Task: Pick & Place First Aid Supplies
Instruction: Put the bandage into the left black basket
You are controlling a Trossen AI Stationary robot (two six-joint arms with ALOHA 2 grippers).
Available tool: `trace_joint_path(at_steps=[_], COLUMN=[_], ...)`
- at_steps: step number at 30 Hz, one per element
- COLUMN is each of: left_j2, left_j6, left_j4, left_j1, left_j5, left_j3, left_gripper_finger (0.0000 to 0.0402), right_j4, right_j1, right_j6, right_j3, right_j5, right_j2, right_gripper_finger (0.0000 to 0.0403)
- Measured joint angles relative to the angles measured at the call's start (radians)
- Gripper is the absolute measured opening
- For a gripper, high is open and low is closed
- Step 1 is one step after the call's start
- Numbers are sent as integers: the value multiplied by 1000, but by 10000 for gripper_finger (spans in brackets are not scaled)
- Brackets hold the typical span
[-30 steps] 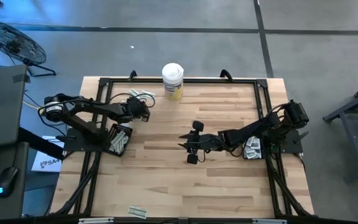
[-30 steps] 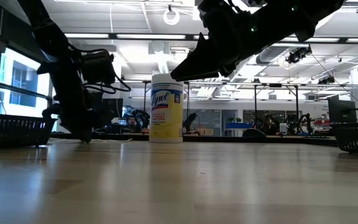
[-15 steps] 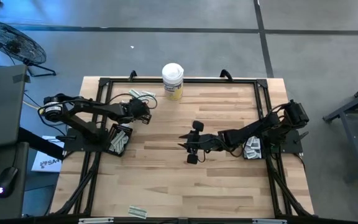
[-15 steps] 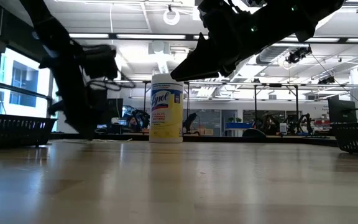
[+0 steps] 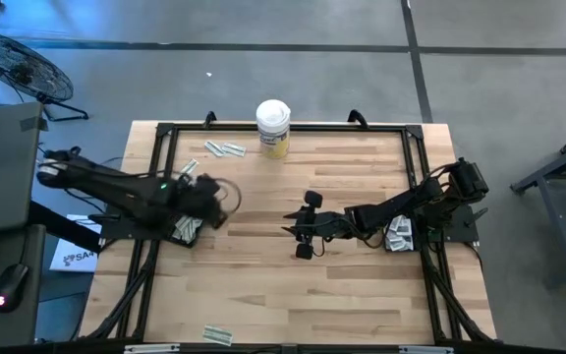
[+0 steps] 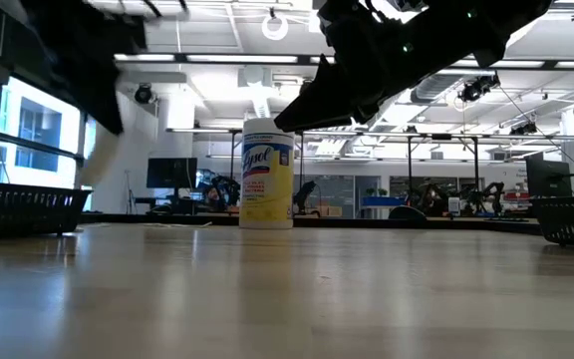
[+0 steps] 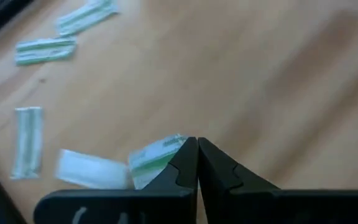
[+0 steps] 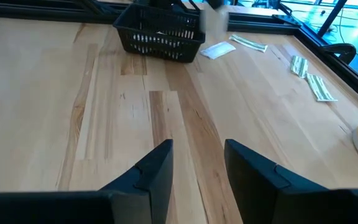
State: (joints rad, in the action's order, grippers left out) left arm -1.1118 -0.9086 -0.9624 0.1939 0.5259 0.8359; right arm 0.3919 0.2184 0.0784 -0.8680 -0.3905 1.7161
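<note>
- Left gripper was where the work was: my fingers were pressed together at the tips, pinching one green-white packet, which stuck out past one side of them.
- Seen from above, that gripper was blurred, so I could not place it exactly; it sat just beside the left basket, at the table's left edge.
- I judged this the carry step, with the packet lifted off the wood and bound for that basket.
- Next, I would need to bring the packet over the basket's opening before parting my fingers, since a flat, light strip could easily flutter onto the rim.
- More supplies lay loose: several green-white strips near the far left corner, close to the yellow-labelled canister, and another strip at the near edge.
- A white packet lay on the wood just beside the one I held.
- Right gripper hung near the table's middle with its fingers apart and nothing between them, the right basket behind it by the arm's base.
</note>
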Motion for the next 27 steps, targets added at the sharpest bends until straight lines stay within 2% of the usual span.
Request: trace_joint_path(at_steps=[6, 12, 17, 20, 24, 27], left_j2=[70, 27, 4, 2, 2, -1], left_j6=[-236, -534, -649, -731, -815, -760], left_j4=[-106, -311, -320, -328, -348, -327], left_j1=[286, 440, 454, 444, 369, 289], left_j5=[-41, -49, -46, 4, 8, -2], left_j3=[37, 26, -15, -37, -90, -113], left_gripper_finger=[1, 1, 1, 1, 1, 1], right_j4=[2, 14, 18, 17, 17, 17], right_j1=[-2, -7, -16, -16, -16, -16], right_j6=[0, -26, -34, -34, -40, -56], right_j3=[0, 0, 0, 0, 0, 0], right_j5=[-3, -4, 0, 0, 5, 5], right_j2=[0, 0, 0, 0, 0, 0], right_gripper_finger=[138, 138, 138, 138, 138, 138])
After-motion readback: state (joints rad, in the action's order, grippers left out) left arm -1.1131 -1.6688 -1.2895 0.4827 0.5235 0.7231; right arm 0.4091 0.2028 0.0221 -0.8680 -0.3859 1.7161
